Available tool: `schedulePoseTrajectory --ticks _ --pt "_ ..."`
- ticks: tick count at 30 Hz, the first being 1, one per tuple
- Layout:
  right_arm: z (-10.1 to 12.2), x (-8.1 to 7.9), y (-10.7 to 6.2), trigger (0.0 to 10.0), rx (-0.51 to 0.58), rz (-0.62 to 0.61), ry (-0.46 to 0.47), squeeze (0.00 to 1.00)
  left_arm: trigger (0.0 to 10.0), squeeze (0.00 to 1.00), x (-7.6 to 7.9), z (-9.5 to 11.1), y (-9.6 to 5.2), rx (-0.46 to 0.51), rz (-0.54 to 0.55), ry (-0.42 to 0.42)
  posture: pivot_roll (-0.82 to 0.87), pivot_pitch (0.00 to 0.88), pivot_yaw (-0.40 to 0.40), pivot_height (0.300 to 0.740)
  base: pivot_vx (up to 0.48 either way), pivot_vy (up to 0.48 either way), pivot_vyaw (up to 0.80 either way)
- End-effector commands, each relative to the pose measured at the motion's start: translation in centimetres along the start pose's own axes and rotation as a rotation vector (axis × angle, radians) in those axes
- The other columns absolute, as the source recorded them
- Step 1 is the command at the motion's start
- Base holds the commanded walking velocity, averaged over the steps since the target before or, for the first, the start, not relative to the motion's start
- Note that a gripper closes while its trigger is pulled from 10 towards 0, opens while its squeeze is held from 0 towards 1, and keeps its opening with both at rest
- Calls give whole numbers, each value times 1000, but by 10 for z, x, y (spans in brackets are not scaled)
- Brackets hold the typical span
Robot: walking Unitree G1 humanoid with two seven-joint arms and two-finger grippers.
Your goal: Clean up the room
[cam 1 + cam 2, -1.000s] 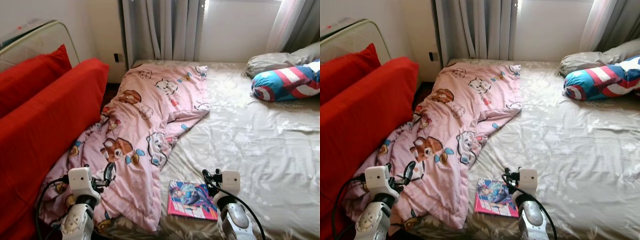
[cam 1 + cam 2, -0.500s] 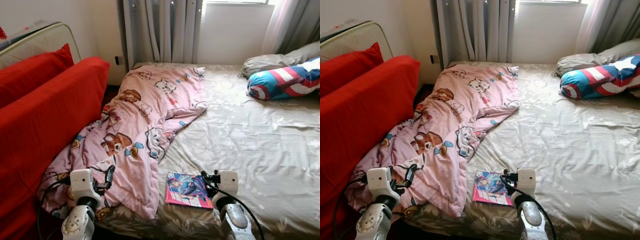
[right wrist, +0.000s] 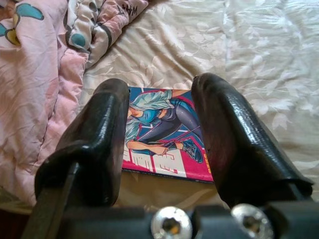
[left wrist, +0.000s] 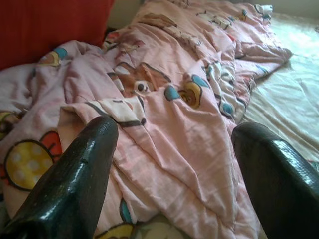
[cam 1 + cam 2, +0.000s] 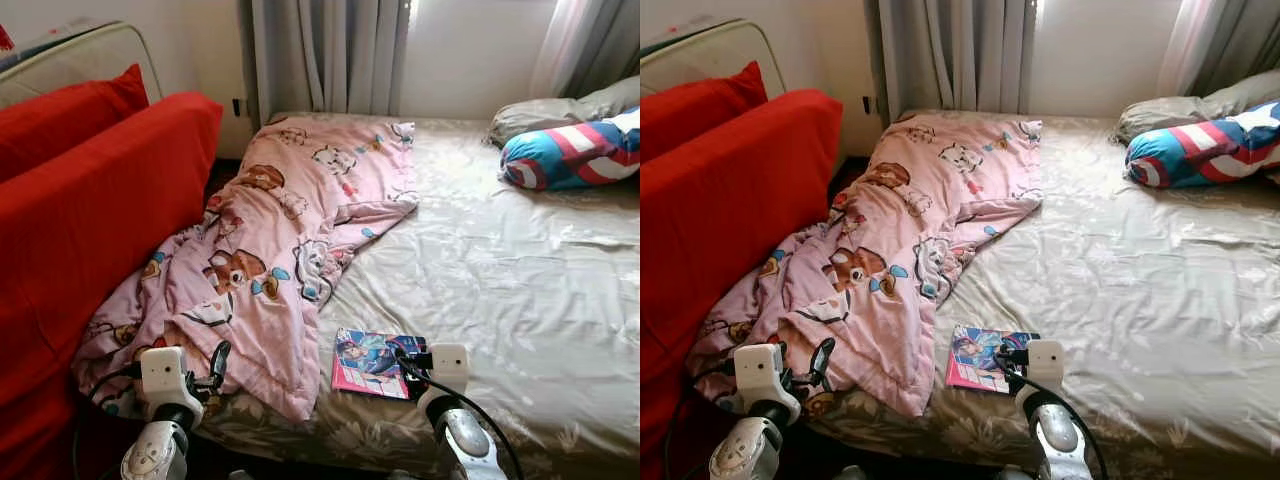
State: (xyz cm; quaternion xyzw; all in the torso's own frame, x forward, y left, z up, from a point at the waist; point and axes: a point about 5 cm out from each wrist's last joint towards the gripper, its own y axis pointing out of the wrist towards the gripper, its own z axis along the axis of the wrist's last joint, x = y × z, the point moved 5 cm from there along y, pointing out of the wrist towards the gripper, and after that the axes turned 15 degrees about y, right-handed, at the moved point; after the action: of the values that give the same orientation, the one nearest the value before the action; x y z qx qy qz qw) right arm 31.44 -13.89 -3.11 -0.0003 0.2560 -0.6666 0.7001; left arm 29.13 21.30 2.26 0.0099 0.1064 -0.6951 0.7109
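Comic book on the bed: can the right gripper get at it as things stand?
Probably yes. The right gripper is open just short of the comic book, which lies flat and uncovered on the sheet beside the blanket.

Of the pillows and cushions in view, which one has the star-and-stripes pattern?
The blue, red and white striped pillow at the bed's far right, lying against the plain grey pillow; the cushions on the left are solid red.
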Motion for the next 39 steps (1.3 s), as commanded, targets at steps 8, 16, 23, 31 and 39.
schedulePoseTrajectory --ticks 8,16,23,31,39 --pt "2 1 6 10000 -33 -20 -1 0 10000 0 -2 2 1 -9 2 -4 -16 31 6 642 0 0 0" --pt "4 -2 6 10000 -20 -6 17 0 10000 0 -4 2 0 -12 6 -1 5 65 5 632 0 0 0" --pt "2 -5 9 10000 -42 -13 17 0 10000 0 -5 3 0 -10 4 3 16 88 9 632 0 0 0" --pt "5 -1 8 10000 -22 -17 20 0 10000 0 -3 2 3 -19 7 2 7 107 7 617 0 0 0" --pt "1 2 5 10000 -34 -20 21 0 10000 0 4 4 6 -17 2 0 14 123 -2 617 0 0 0"
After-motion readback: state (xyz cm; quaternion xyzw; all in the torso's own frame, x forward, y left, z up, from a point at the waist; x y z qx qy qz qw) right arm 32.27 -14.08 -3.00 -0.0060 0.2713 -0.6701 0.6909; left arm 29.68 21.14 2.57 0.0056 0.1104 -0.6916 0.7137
